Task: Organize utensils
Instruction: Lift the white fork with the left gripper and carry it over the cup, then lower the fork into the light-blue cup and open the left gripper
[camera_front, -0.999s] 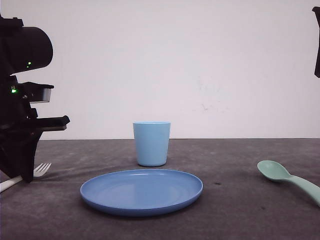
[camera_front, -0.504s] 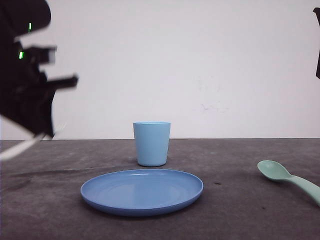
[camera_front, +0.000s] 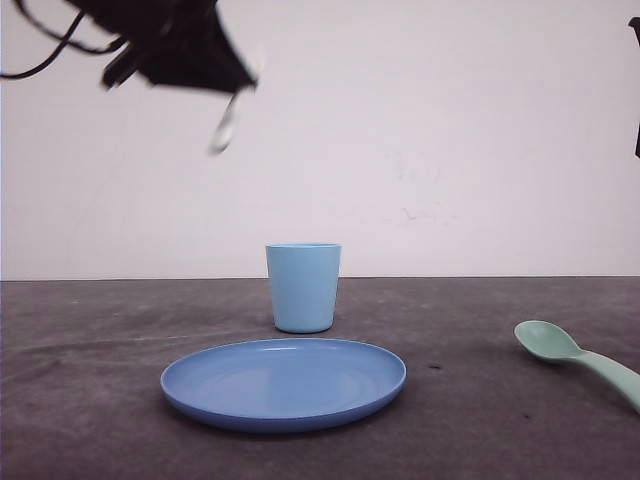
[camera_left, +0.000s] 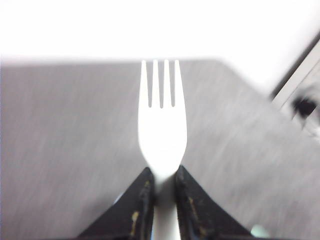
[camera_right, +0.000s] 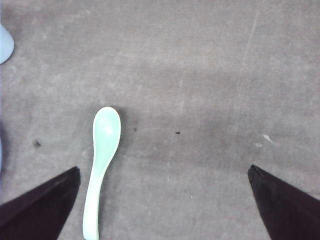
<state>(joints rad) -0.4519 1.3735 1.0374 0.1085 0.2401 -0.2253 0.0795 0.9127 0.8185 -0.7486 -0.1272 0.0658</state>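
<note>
Bare lab-style test bench, dark grey tabletop (camera_front: 500, 420), plain white backdrop wall (camera_front: 450, 130), black robot cabling (camera_front: 40, 55)

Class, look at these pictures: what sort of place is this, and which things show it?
Probably a lab tabletop staged as a place setting: a bare grey table against a blank wall, with a plastic plate, cup and spoon.

Black left gripper (camera_left: 162, 200) with tapered, yellow-flecked jaws; a thin black cable (camera_front: 50, 50) loops off it.
</note>
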